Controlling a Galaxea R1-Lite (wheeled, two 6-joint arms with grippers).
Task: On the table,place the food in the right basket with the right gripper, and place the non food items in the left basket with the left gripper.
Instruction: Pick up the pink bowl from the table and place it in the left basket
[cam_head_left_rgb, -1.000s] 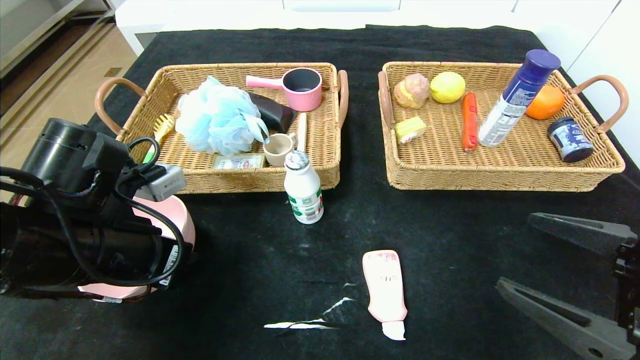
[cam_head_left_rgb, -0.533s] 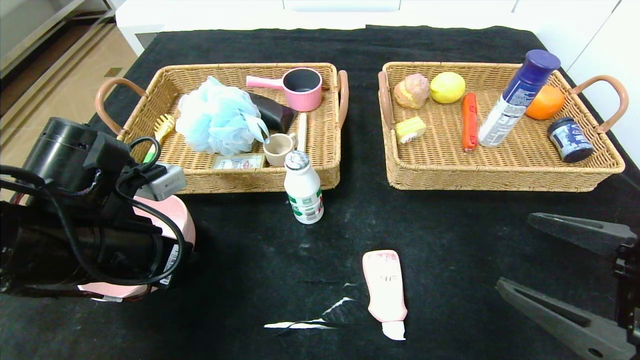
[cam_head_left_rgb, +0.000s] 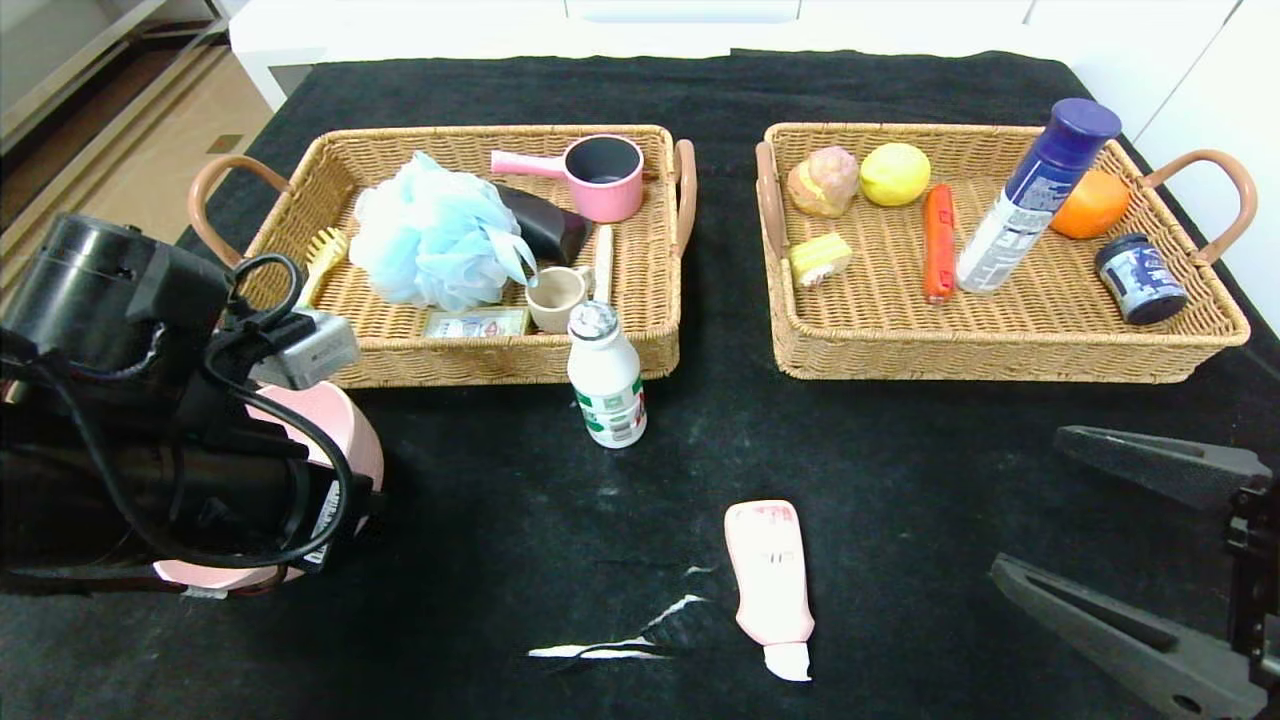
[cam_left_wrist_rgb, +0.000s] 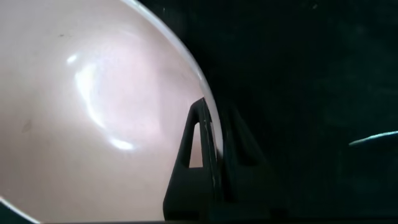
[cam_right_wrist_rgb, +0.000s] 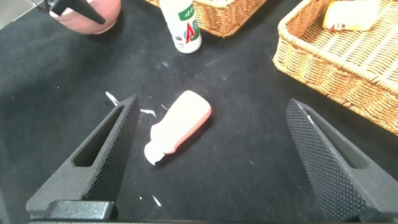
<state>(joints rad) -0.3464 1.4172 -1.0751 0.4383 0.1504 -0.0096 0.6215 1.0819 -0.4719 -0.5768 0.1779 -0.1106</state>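
Change since a second ago: the left arm with the pink bowl has lifted slightly and shifted toward the robot's left; everything else lies as it did.
Left gripper: at the near left of the table, its two fingers clamped on the bowl's rim, one finger inside the bowl and one outside.
Pink bowl: held at the near left, mostly hidden under the left arm in the head view; the wrist view shows its glossy pale inside.
Right gripper: at the near right, jaws spread wide, holding nothing, above the cloth.
Pink tube: lies flat on the table, near centre, white cap toward the robot, between the two grippers and apart from both.
White scraps: on the cloth just left of the tube's cap.
White bottle: upright on the table, just in front of the left basket's front wall.
Left basket: farther back on the left; holds the light-blue bath pouf, a pink saucepan, a beige cup, a yellow brush and a dark object beside the pouf.
Right basket: farther back on the right; holds the sausage stick, the spray can leaning, a lemon, an orange, a dark jar and a yellow cake piece.
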